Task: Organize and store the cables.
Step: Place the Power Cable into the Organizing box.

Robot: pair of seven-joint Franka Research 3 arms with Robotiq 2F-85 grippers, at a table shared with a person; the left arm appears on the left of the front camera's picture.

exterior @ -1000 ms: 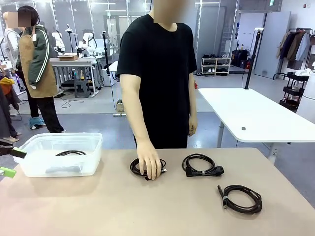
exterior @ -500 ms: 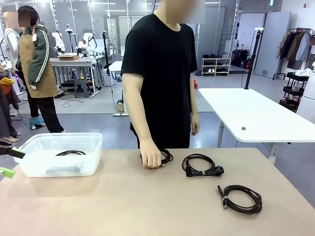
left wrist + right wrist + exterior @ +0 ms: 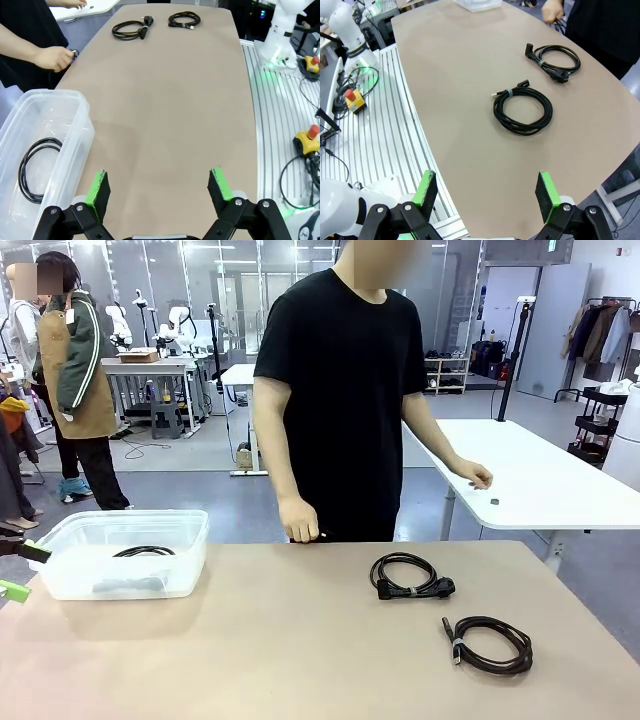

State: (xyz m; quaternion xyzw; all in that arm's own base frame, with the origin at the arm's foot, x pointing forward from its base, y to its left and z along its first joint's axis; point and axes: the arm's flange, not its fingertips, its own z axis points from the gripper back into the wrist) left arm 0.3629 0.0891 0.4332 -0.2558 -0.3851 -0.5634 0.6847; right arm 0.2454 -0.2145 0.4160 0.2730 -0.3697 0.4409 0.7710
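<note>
While both arms are hanging free of any load, the left gripper (image 3: 159,184) is spreading its jaws wide over the near left part of the tan table (image 3: 170,110). A clear bin (image 3: 130,521) is sitting just beside it at the table's left edge, with a coiled cable (image 3: 143,551) lying flat inside. From there a broad stretch of bare top is running to the right and toward the far edge.

The right gripper (image 3: 486,187) is likewise gaping wide, hovering at the table's rounded near right edge, where ribbed metal decking (image 3: 385,125) is lying beside the top. Nearest it, a plain coil (image 3: 490,667) is resting on the right side of the table. A plugged cable (image 3: 415,593) is lying farther in, apart from the plain coil.

At the far edge a person (image 3: 340,390) is standing, one hand (image 3: 300,528) closing round a dark cord (image 3: 322,536), of which little is showing. The other hand (image 3: 476,475) is reaching to a white table (image 3: 540,495) behind on the right. Beyond, an open workshop floor (image 3: 180,455) is stretching away toward racks and benches.
</note>
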